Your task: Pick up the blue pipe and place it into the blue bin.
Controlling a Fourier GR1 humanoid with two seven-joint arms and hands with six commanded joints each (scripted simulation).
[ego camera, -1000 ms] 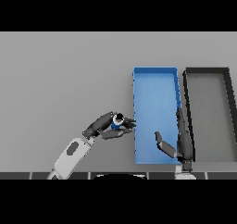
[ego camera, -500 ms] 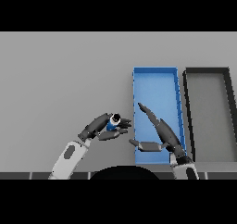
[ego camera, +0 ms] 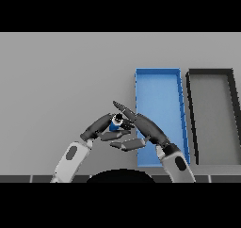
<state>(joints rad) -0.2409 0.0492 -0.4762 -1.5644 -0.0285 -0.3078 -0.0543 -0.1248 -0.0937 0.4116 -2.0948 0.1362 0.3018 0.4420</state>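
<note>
Grey table point(ego camera: 56, 71), seen from above, bare across its left half. Left arm rising from the lower edge near the table's front, forearm white and grey, angled up and to the right. Left hand point(ego camera: 101, 128) dark, fingers curled around the blue pipe point(ego camera: 114, 126), thumb side uppermost; pipe held just off the table's front middle, only a small blue patch and a dark round end point(ego camera: 118, 118) visible between the fingers. Pipe located just left of the blue bin's left wall, outside the bin.

Right hand point(ego camera: 143, 126) immediately beside the left hand, fingers straight and spread, not closed on anything; long upper fingers point(ego camera: 123, 107) pointing up and left over the pipe's dark end, lower fingers point(ego camera: 129, 144) reaching left beneath the left hand's fingers. Actual contact between right fingertips and pipe not discernible. Right forearm entering from the lower edge, overlapping the blue bin's front right part.

Blue bin point(ego camera: 157, 72), long rectangular tray right of centre, long axis running front to back, interior showing only blue floor. Dark grey bin point(ego camera: 209, 72) of similar shape just beside it at the table's right edge, the two walls close but apart.
</note>
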